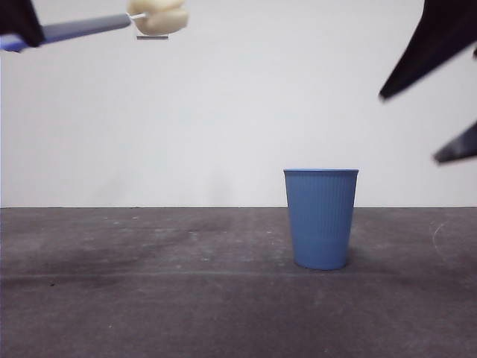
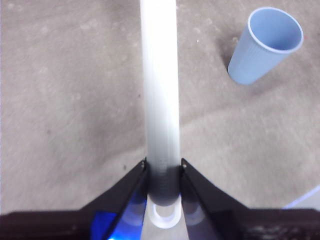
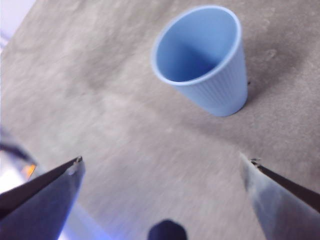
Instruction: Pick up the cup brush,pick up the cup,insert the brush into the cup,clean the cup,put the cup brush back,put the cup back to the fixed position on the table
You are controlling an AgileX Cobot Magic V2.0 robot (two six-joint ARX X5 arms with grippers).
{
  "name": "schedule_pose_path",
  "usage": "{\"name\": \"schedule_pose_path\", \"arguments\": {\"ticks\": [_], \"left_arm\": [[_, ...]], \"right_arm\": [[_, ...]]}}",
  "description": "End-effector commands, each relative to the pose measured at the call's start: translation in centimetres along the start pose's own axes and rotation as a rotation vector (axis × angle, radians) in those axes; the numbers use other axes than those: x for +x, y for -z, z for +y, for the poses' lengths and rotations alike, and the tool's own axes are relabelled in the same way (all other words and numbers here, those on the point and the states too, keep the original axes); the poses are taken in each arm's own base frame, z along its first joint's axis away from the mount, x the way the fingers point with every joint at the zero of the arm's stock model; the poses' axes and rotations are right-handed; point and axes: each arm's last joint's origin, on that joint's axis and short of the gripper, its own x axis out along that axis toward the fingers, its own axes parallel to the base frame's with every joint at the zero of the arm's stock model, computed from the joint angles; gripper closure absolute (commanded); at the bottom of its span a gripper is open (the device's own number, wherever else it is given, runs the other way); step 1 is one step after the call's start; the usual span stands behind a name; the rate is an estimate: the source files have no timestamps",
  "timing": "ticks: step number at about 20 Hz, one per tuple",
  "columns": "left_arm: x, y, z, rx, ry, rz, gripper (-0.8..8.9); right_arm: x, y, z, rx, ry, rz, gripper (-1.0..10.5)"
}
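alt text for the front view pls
A blue ribbed cup stands upright on a dark scuffed table before a white wall. At upper left the cup brush hangs level in the air; the open right gripper enters at upper right.

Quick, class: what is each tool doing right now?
Left tool: closed on the cup brush.
Right tool: open, empty, to one side of the cup.

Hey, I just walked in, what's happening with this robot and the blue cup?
The left end effector is shut on the cup brush and holds it in the air, roughly level. The cup stands upright on the table, not yet picked up. The right end effector hangs open above and to one side of the cup.
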Motion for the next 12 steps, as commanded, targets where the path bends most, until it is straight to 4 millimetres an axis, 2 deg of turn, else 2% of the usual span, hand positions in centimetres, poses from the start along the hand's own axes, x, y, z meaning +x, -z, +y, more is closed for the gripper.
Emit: {"name": "schedule_pose_path", "arguments": {"ticks": [1, 3, 6, 12], "left_arm": [[-0.7, 0.4, 0.2, 0.011, -0.006, 0.006, 8.22], [-1.0, 0.7, 0.3, 0.012, -0.008, 0.016, 8.22], [-1.0, 0.7, 0.3, 0.020, -0.007, 0.017, 8.22], [-1.0, 0.7, 0.3, 0.027, -0.006, 0.018, 8.22]], "right_arm": [[1.7, 2.2, -0.8, 0.056, 0.022, -0.015, 4.1], [2.8, 3.8, -1.3, 0.041, 0.065, -0.029, 4.1], [3.9, 4.9, -1.6, -0.017, 0.107, -0.083, 4.1], [7.7, 5.2, -2.8, -0.123, 0.111, -0.126, 4.1]]}}
